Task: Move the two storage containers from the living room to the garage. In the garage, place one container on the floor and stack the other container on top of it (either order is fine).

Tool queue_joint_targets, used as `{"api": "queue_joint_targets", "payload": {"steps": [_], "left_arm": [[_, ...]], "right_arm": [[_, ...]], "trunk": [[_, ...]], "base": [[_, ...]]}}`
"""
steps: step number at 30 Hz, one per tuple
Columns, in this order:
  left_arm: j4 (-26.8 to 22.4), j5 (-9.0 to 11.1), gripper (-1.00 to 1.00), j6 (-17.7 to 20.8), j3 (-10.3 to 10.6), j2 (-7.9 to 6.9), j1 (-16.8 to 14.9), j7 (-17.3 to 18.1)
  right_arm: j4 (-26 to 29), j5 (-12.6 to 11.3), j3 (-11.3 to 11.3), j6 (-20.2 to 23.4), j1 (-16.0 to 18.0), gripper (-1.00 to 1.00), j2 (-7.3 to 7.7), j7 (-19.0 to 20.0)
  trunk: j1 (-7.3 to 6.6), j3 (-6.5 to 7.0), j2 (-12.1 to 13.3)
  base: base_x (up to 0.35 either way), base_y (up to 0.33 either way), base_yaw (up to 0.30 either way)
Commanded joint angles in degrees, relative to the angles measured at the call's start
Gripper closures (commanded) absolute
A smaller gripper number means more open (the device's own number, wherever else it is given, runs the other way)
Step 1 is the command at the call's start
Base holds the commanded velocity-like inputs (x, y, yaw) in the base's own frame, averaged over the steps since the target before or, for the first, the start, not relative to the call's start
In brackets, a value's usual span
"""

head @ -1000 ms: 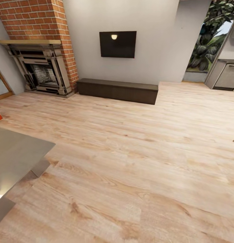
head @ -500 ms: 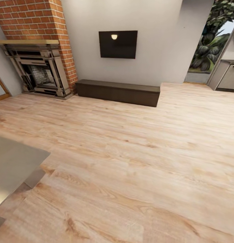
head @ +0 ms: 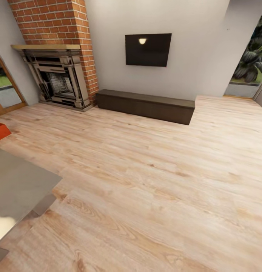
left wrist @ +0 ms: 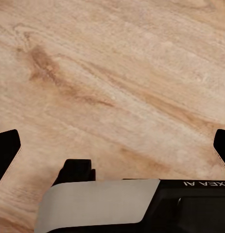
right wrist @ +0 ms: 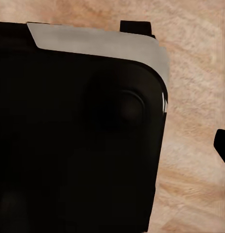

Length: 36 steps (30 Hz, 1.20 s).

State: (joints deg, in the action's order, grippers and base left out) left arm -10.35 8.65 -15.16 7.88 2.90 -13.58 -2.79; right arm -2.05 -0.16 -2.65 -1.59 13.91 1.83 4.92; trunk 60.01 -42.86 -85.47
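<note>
At nine o'clock in the head view, a bit of one orange storage container (head: 0, 131) peeks in, sitting on the wood floor (head: 153, 181) of the living room. I think the robot is looking for the bins. Next it should turn toward nine o'clock and roll closer. The left gripper (left wrist: 112, 145) is wide open, holding nothing. I cannot tell about the right gripper.

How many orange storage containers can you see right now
1. A corner of one orange-red storage container pokes in at the head view's left edge, on the wood floor beyond the grey table. The second may sit outside the picture.
</note>
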Motion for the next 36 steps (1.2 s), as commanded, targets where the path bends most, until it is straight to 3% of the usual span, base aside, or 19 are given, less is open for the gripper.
{"api": "queue_joint_targets", "payload": {"steps": [1, 13, 36], "left_arm": [[0.07, 0.49, -1.0, -0.22, 0.49, 0.0, -0.05, -0.28], [0.07, 0.49, -1.0, -0.22, 0.52, 0.0, -0.05, -0.28], [0.07, 0.49, -1.0, -0.33, 0.5, 0.0, -0.05, -0.29]], "right_arm": [[-0.15, -0.02, -0.25, -0.17, 0.06, -1.0, 0.02, 0.17], [-0.15, -0.02, -0.25, -0.17, 0.06, -1.0, 0.18, 0.17], [-0.15, 0.01, -0.26, -0.17, 0.06, -1.0, 0.02, 0.17]], "trunk": [[0.03, -0.04, -0.02], [0.03, -0.04, -0.02], [0.03, -0.04, -0.02]], "base": [[0.344, 0.0, 0.25], [0.344, -0.038, 0.089], [0.331, -0.163, 0.001]]}}
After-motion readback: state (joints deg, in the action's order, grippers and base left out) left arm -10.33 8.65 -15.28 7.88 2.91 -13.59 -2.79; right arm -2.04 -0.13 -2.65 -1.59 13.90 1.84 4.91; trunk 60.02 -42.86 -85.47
